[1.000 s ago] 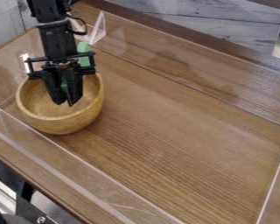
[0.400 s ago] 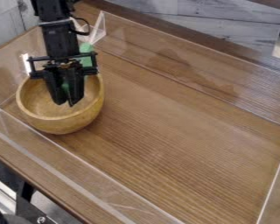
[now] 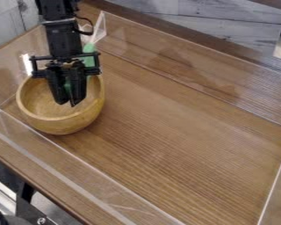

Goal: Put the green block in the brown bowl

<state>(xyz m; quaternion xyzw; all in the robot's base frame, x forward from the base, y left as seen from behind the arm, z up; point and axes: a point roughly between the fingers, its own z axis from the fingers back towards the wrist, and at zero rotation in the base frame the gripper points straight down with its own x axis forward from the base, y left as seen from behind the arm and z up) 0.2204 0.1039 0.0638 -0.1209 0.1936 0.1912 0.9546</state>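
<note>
Far left of the table (image 3: 190, 114), a light-brown wooden bowl, the brown bowl (image 3: 43, 116), sits near the front-left corner, w/ a clear low wall running along the table edges. Directly over its hollow hangs the robot arm (image 3: 57, 26), black, coming down steeply from the top of the shot. Its claw (image 3: 67, 95) is dipped inside the bowl's rim, fingers pressed together on the green block (image 3: 61, 81), which shows as a bright green strip betw. the dark fingers, held roughly upright w/ its lower end down in the hollow. Whether the block's tip touches the bowl floor can't be told from this angle.

Judging by the layout, the carry is done and the step in hand is the drop. To do it well: keep the claw centred over the hollow, not drifting toward the thick rim; let go low so the long bar tips over inside rather than bouncing out; spread the fingers fully before lifting so the block isn't dragged back up; then rise straight, clear of the rim. Main risk appears to be the bar leaning on the rim and toppling out, or the bowl getting nudged.

To the right, the rest of the wood-grain table holds nothing of the task.
</note>
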